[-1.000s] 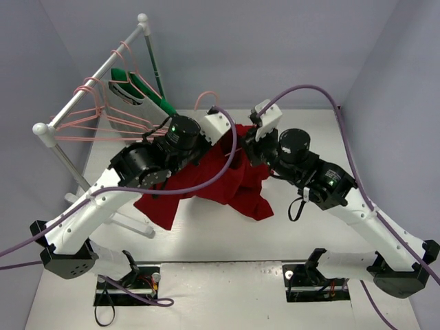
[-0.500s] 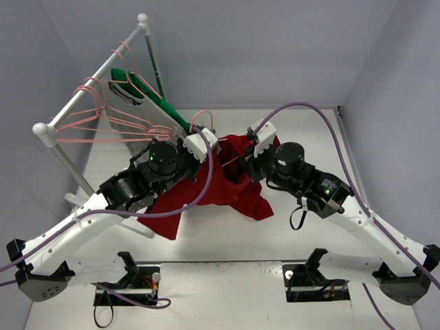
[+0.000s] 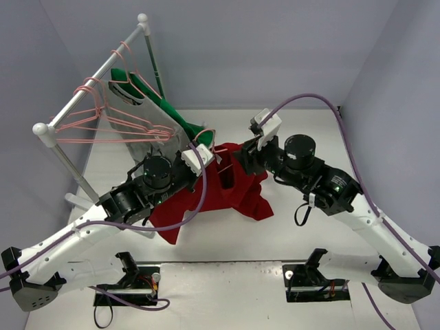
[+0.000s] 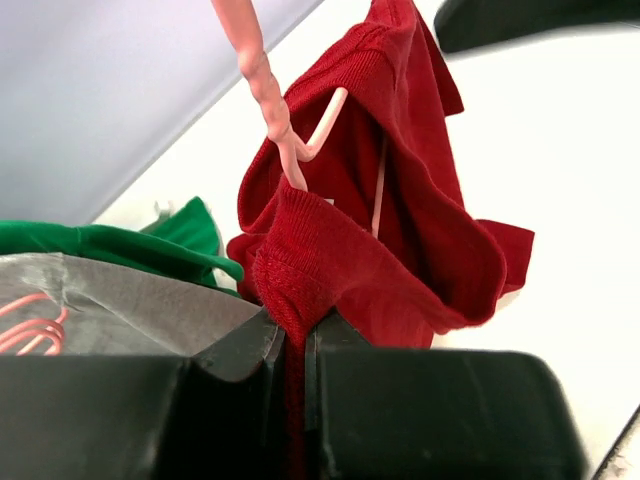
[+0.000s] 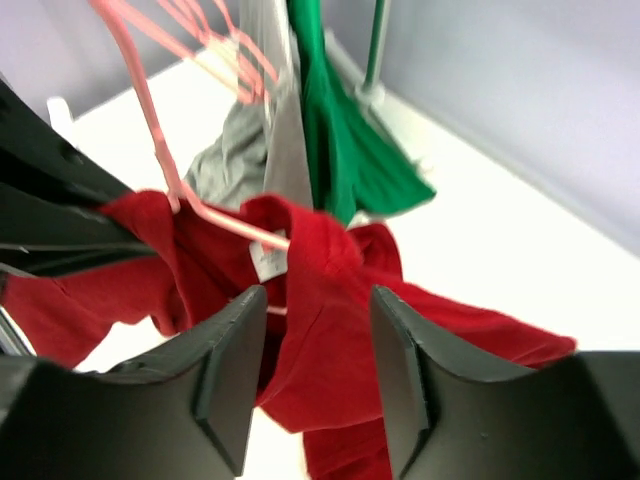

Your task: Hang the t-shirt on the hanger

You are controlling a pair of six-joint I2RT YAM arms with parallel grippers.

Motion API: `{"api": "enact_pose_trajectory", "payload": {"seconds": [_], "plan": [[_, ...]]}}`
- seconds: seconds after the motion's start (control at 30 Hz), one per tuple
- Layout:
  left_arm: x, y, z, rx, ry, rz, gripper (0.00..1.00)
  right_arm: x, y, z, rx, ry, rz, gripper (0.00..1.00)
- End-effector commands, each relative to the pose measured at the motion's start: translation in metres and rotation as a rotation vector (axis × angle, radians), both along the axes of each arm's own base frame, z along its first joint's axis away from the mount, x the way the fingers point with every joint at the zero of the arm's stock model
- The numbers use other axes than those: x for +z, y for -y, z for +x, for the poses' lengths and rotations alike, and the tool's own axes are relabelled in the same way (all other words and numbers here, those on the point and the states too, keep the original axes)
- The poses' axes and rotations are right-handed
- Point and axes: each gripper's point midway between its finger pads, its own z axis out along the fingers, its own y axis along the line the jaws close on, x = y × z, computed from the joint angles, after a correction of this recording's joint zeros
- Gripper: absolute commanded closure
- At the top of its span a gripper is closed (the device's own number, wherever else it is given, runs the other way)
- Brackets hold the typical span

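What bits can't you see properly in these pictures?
- Left wrist view: the hanger has its hook cut off by the top edge, and its lower wire is hidden inside the t-shirt.
- Top view: the left gripper has its fingertips hidden under its own wrist and cable.
- Right wrist view: the grey shirt and green garment are blurred.

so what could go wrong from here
1. Only the left end effector pinches the t-shirt; the right end effector is open, so the cloth could slide off the hanger.
2. The green garment hangs close by and may snag.
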Motion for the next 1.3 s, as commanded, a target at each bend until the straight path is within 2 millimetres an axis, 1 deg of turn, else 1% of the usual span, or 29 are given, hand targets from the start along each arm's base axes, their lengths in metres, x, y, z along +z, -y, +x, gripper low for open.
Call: {"api": "enact_pose_trajectory", "payload": {"seconds": [0.0, 0.03, 0.07, 0.13, 0.2, 0.23, 0.3, 0.4, 0.5, 0.63, 0.73, 0.8, 0.87, 0.93, 1.03, 1.07, 1.2, 1.27], "plan": [[0.057, -0.002, 0.001, -0.016, 0.147, -0.133, 1.0, 0.044, 0.006, -0.006, 0.024, 0.121, 0.041, 0.54], [0.057, -0.003, -0.001, -0.029, 0.148, -0.127, 1.0, 0.041, 0.008, -0.005, 0.023, 0.127, 0.026, 0.54], [0.056, -0.003, -0.004, -0.043, 0.145, -0.121, 1.0, 0.034, 0.01, -0.004, 0.029, 0.132, -0.001, 0.53], [0.058, -0.006, -0.006, -0.054, 0.147, -0.119, 1.0, 0.025, 0.01, -0.005, 0.079, 0.16, -0.054, 0.52], [0.059, -0.005, -0.012, -0.096, 0.144, -0.109, 1.0, 0.015, 0.011, -0.005, 0.113, 0.161, -0.079, 0.52], [0.058, -0.005, -0.014, -0.108, 0.142, -0.1, 1.0, 0.013, 0.012, -0.004, 0.126, 0.167, -0.091, 0.53], [0.056, -0.007, -0.018, -0.132, 0.132, -0.069, 1.0, 0.006, 0.022, 0.003, 0.138, 0.179, -0.118, 0.53], [0.058, -0.007, -0.022, -0.16, 0.132, -0.057, 1.0, 0.003, 0.023, 0.003, 0.171, 0.192, -0.138, 0.53], [0.06, -0.009, -0.026, -0.182, 0.13, -0.033, 1.0, -0.002, 0.022, 0.005, 0.191, 0.202, -0.18, 0.52], [0.064, -0.011, -0.029, -0.195, 0.132, -0.014, 1.0, -0.021, 0.01, 0.001, 0.285, 0.158, -0.232, 0.53], [0.064, -0.009, -0.034, -0.227, 0.128, -0.001, 1.0, -0.03, 0.002, -0.006, 0.347, 0.128, -0.233, 0.52], [0.063, -0.005, -0.036, -0.256, 0.121, 0.008, 1.0, -0.035, 0.001, -0.005, 0.355, 0.122, -0.246, 0.52], [0.065, -0.003, -0.039, -0.277, 0.119, 0.01, 1.0, -0.037, 0.001, -0.003, 0.357, 0.125, -0.257, 0.52], [0.062, 0.001, -0.043, -0.31, 0.105, 0.024, 1.0, -0.037, -0.001, -0.003, 0.368, 0.129, -0.26, 0.54], [0.06, 0.001, -0.045, -0.326, 0.103, 0.034, 1.0, -0.034, -0.003, -0.005, 0.386, 0.134, -0.262, 0.64], [0.06, 0.001, -0.045, -0.329, 0.104, 0.036, 1.0, -0.034, -0.004, -0.006, 0.395, 0.133, -0.26, 0.65], [0.062, 0.003, -0.047, -0.354, 0.111, 0.052, 1.0, -0.04, -0.005, -0.008, 0.412, 0.118, -0.266, 0.65], [0.06, 0.004, -0.047, -0.36, 0.102, 0.065, 1.0, -0.043, -0.004, -0.008, 0.412, 0.115, -0.274, 0.65]]}}
